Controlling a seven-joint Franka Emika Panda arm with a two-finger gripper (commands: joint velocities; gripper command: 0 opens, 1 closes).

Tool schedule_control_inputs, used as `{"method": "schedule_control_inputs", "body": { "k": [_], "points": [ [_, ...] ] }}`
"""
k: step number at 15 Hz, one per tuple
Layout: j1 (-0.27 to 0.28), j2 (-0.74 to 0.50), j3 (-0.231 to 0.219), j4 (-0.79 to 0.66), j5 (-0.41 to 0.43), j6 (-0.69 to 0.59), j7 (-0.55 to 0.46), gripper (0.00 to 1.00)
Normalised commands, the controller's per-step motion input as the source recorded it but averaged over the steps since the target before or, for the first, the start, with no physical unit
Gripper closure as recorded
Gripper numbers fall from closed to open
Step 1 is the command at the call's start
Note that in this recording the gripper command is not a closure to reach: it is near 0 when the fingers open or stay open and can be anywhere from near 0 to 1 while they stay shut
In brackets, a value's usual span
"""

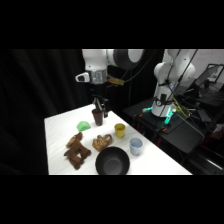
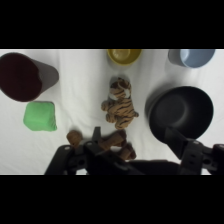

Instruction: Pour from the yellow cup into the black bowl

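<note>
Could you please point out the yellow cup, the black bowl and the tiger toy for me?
yellow cup [image 1: 119, 130]: side view, on its outer wall.
black bowl [image 2: 186, 116]: wrist view, on its inner hollow.
tiger toy [image 2: 120, 103]: wrist view, on its striped body.

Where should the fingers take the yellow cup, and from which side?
Grip the yellow cup by its rim and upper wall, coming down from above. It stands upright with its mouth open and has no handle. The pale blue cup, the tiger toy and the black bowl stand close by, so a side approach looks cramped.
</note>
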Motion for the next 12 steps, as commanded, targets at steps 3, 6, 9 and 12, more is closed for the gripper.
{"method": "schedule_control_inputs", "body": {
  "k": [3, 6, 9, 12],
  "points": [
    [-0.015, -0.05, 0.016, -0.06, -0.043, 0.02, 0.04, 0.00],
    [-0.034, -0.23, -0.006, -0.36, -0.061, 0.17, 0.06, 0.00],
    [-0.062, -0.33, -0.031, -0.48, -0.029, 0.20, 0.02, 0.00],
    [-0.056, -0.37, -0.023, -0.45, 0.101, 0.16, -0.06, 0.00]
  ]
}}
